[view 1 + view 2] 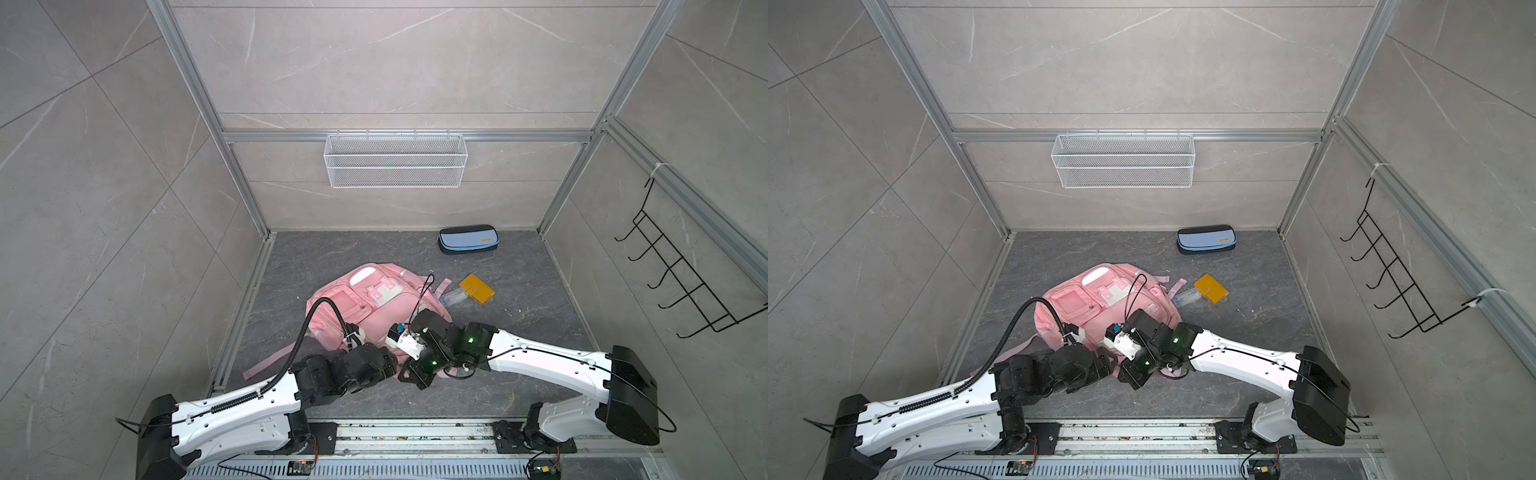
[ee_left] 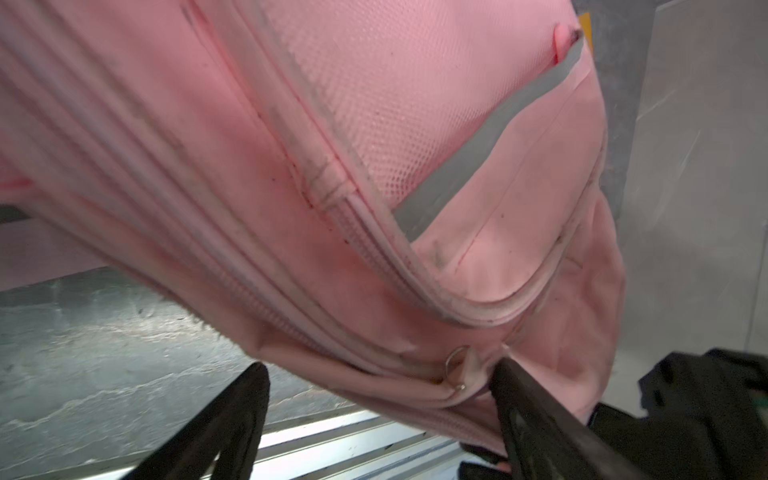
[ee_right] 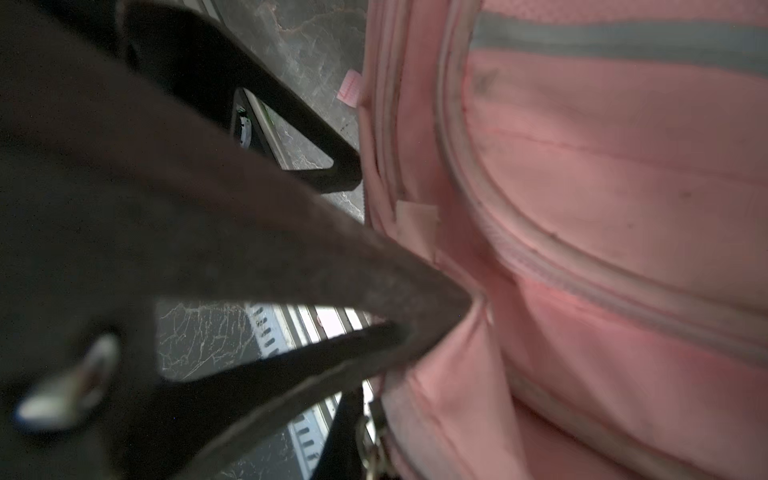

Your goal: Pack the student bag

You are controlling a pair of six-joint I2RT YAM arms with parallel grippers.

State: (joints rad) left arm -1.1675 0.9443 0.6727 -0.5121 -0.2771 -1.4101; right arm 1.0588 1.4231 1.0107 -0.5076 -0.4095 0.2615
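Pretty much at the start here. Closest in, the left gripper (image 2: 378, 368) has its jaws spread around the near edge of the student bag (image 1: 384, 311), with the zip pull (image 2: 457, 368) between them and nothing pinched. Beside it, the right gripper (image 3: 465, 299) is clamped on a fold of the bag's fabric. The bag lies mid-floor, and the zips I can see look closed, so I'd say it isn't opened yet. Just past it sit a yellow flat case (image 1: 477, 289) and a clear thing (image 1: 451, 296) I can't make out. Far back by the wall is the blue pencil case (image 1: 468, 240). None of that is packed.
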